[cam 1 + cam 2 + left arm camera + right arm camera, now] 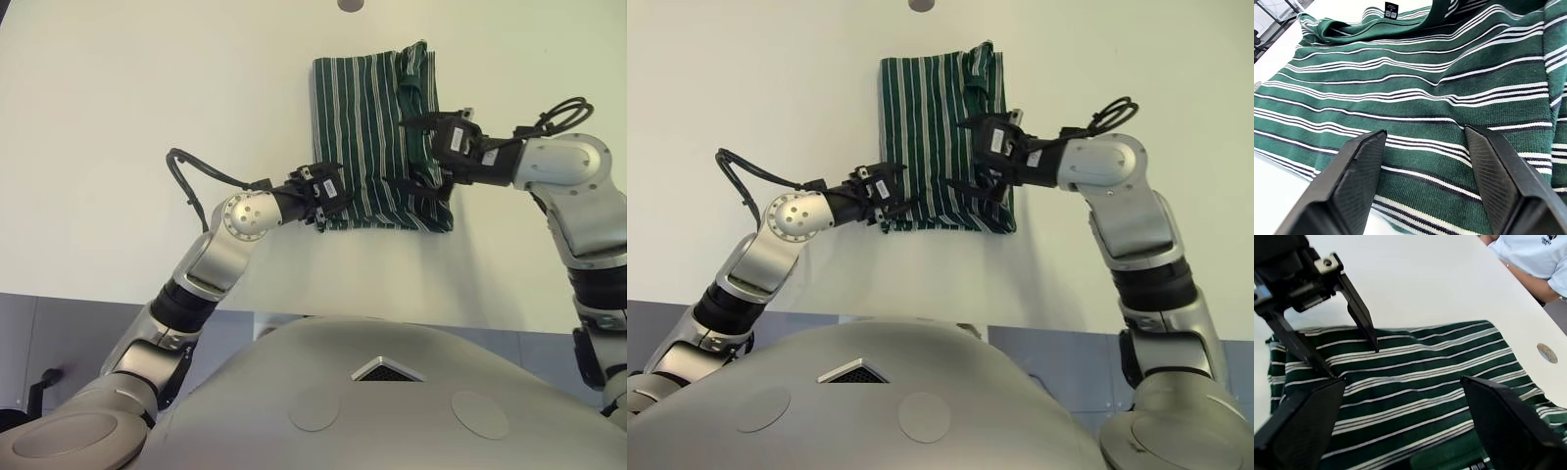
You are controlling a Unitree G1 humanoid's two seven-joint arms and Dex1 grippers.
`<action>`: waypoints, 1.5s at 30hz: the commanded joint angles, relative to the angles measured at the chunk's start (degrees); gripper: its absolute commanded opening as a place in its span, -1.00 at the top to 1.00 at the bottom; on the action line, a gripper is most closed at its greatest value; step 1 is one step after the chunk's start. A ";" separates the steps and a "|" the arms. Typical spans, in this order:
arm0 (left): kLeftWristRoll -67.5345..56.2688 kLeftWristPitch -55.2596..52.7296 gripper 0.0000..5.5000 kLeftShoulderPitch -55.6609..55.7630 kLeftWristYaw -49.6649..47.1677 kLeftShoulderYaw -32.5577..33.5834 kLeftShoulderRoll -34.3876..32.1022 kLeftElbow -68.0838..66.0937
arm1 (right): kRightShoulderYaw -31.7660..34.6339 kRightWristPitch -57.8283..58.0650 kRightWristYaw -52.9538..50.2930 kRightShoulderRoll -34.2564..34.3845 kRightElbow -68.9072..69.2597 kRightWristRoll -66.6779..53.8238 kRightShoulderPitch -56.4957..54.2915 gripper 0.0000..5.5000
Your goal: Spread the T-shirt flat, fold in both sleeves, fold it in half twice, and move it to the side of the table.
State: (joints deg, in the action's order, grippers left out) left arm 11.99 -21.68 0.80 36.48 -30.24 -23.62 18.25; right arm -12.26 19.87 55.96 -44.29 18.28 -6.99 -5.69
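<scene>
The green T-shirt [367, 127] with white stripes lies folded into a rectangle on the white table [118, 117], collar and label at its far right corner. My left gripper [338, 201] is open at the shirt's near left corner, fingers spread just over the cloth [1425, 73]. My right gripper [407, 152] is open too, hovering over the shirt's right side with its fingers pointing left. From the right wrist view, the left gripper [1352, 362] stands with both fingertips reaching in past the far edge of the cloth. Neither gripper holds the fabric.
A small round grey disc [350, 4] is set into the table beyond the shirt. Bare tabletop stretches to the left of the shirt and to its right. The table's front edge [294, 308] runs close under my arms.
</scene>
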 commanded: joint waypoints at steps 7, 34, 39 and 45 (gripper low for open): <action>2.63 1.46 -0.06 -1.92 -2.03 1.24 -3.78 -4.45 | 7.67 -6.20 -0.58 -8.19 -10.30 3.22 5.64 -0.59; -1.67 -1.45 -0.06 -4.44 -1.61 7.36 -5.09 0.10 | -1.88 -1.01 -35.88 29.16 -30.94 11.10 -13.93 -0.59; -1.55 -1.32 -0.06 -5.29 -2.62 7.46 -4.73 -0.38 | 2.49 -5.35 -39.20 26.04 -38.33 12.61 -14.40 -0.59; -1.73 -0.53 -0.06 -5.56 -2.92 7.80 -5.25 -1.25 | 11.63 -6.45 -40.81 24.63 -41.91 7.86 -14.47 -0.59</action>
State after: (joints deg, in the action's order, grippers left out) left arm 9.54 -20.86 -3.58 33.25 -22.01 -28.02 19.08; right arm -2.36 13.47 15.44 -19.54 -22.49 2.05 -19.60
